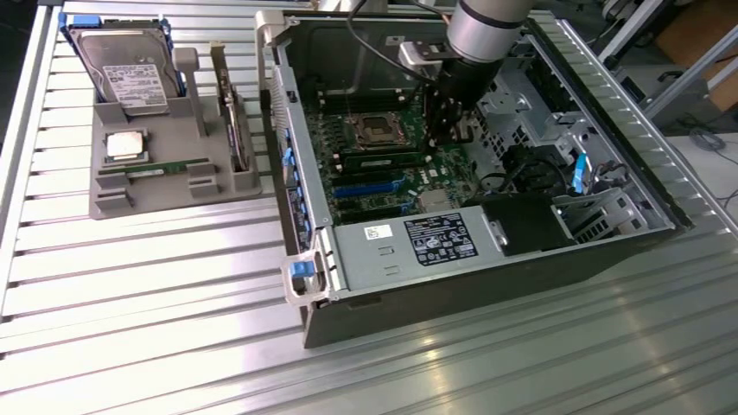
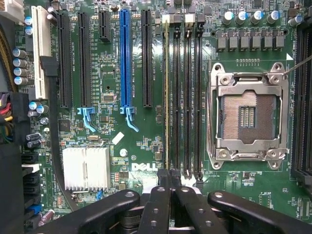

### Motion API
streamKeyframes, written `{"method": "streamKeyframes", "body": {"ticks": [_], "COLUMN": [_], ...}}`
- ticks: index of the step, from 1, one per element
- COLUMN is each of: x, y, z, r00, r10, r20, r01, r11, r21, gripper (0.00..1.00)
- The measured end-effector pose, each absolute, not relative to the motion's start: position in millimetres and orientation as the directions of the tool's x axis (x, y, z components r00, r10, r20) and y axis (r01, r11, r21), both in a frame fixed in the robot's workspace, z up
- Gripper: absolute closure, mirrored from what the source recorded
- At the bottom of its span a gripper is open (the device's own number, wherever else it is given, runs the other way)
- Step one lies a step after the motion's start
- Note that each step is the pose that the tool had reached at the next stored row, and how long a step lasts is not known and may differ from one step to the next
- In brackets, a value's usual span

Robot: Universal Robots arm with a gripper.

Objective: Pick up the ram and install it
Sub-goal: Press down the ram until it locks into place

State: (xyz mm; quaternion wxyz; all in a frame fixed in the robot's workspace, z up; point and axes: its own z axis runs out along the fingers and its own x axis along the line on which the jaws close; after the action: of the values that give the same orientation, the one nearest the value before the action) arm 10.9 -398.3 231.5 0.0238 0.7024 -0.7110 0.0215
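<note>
A big table (image 1: 138, 285) made of long shiny metal strips covers most of the space. Bright light bounces off the strips in white patches. Past the table's far corner, on the exterior view's right, stand metal bars (image 1: 680, 52) and something brown (image 1: 706, 26).

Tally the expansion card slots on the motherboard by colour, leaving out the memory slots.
White slot: 1
Blue slot: 1
Black slots: 4, one of them short
Total: 6
</note>
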Motion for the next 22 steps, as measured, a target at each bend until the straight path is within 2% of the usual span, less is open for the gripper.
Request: {"method": "streamKeyframes", "body": {"ticks": [3,5,7,13,22], "x": [11,11,7,-50,-102], "y": [-398,-398,-398,-398,-398], "z": [232,245,247,246,241], "r00": [-0.012,-0.012,-0.012,-0.012,-0.012], "r10": [-0.998,-0.998,-0.998,-0.998,-0.998], "r20": [0.063,0.064,0.063,0.062,0.062], "r01": [-1.000,-1.000,-1.000,-1.000,-1.000], "r11": [0.012,0.012,0.012,0.012,0.012], "r21": [0.002,0.002,0.000,-0.003,-0.003], "gripper": [0.89,0.89,0.89,0.89,0.89]}}
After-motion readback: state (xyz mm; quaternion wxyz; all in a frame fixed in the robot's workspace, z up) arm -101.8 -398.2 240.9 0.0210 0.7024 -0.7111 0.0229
